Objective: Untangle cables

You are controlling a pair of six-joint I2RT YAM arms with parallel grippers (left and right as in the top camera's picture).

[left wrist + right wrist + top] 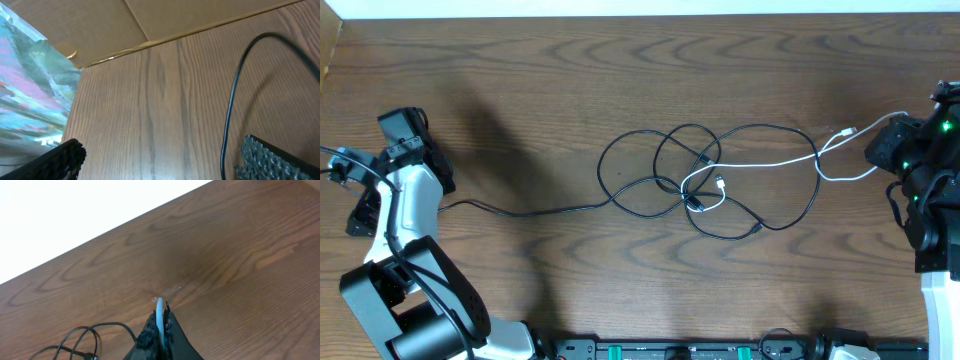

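On the wooden table [620, 80], the cables lie in a loose knot at dead centre. The black cords [692, 200] are looped over one another. A shorter white cord [770, 163] threads through them and runs out to 3 o'clock, where the right gripper [160, 317] is clenched on it. One black tail trails to 9 o'clock, toward the left gripper [160, 162], its jaws spread wide and empty. The cords look light, limp and slick, likely to drag the whole knot when pulled. Free ends near the small plugs [847, 131] seem the surest hold. No container is in sight, and whether the cardboard [100, 25] edging the table is a box is unclear.
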